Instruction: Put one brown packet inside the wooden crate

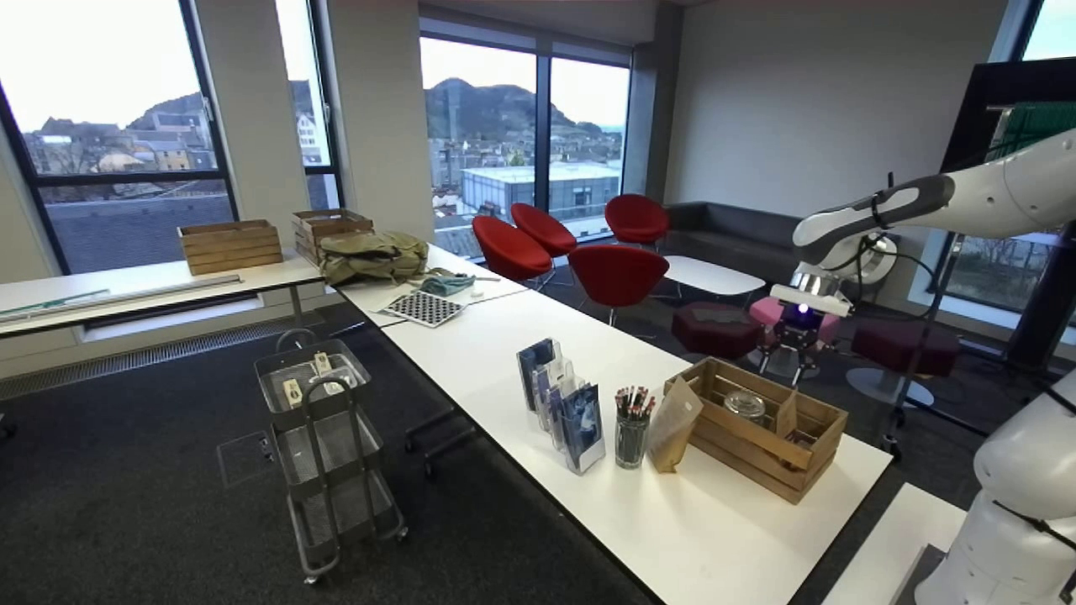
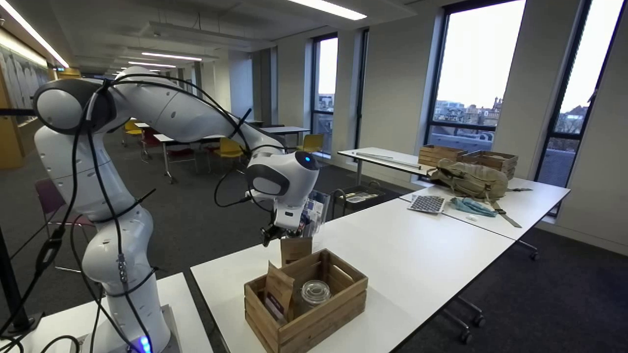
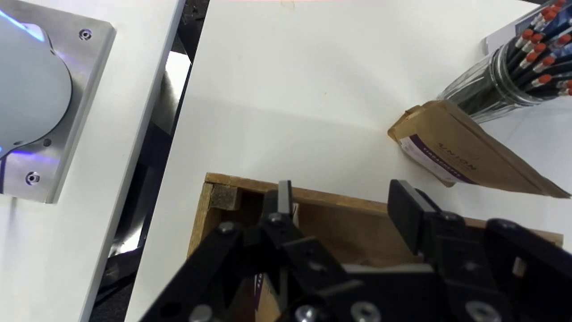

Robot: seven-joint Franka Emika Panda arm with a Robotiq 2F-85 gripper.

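wrist view — jaws well apart, holding nothing, the gripper (image 3: 342,199) is above the wooden crate (image 3: 326,197), one brown packet (image 2: 279,289) inside it; past the tips, outside the rim, another brown packet (image 3: 460,152) stands on broad tabletop (image 3: 277,129) — its edge toward the arm's base (image 3: 31,89).

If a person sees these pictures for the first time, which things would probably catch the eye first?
Probably the large white robot arm, at the left of an exterior view. Next would come the wooden crate on the white table, with a clear jar and a brown packet inside it. In an exterior view, the bright red chairs near the window would also draw the gaze.
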